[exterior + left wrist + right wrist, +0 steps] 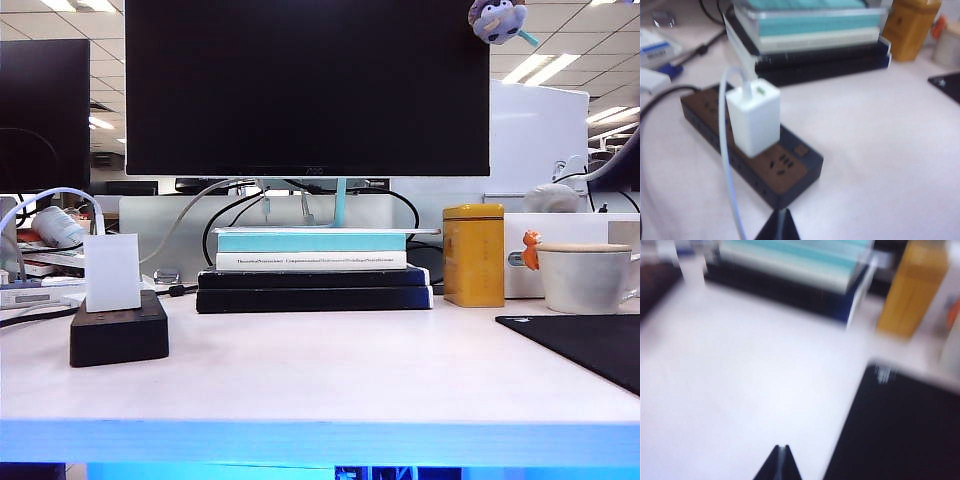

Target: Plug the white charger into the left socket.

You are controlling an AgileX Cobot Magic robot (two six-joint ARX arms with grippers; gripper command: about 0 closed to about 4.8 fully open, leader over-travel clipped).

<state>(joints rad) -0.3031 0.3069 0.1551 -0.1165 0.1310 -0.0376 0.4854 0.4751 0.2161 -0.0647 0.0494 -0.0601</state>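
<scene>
Apparently done: the white charger (754, 118) stands plugged into the power strip (771, 170) just ahead of my closed, empty left claw (777, 225); my right claw (781, 460), closed too, holds nothing.

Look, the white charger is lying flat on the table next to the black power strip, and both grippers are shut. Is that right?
Not quite. The white charger stands upright, plugged into the black power strip, not lying on the table; the left wrist view shows it. The left gripper and right gripper are indeed shut.

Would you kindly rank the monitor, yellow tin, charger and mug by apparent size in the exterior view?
1. Monitor
2. Mug and yellow tin: look alike in size, unranked
3. Charger, though it stands nearer the camera
</scene>
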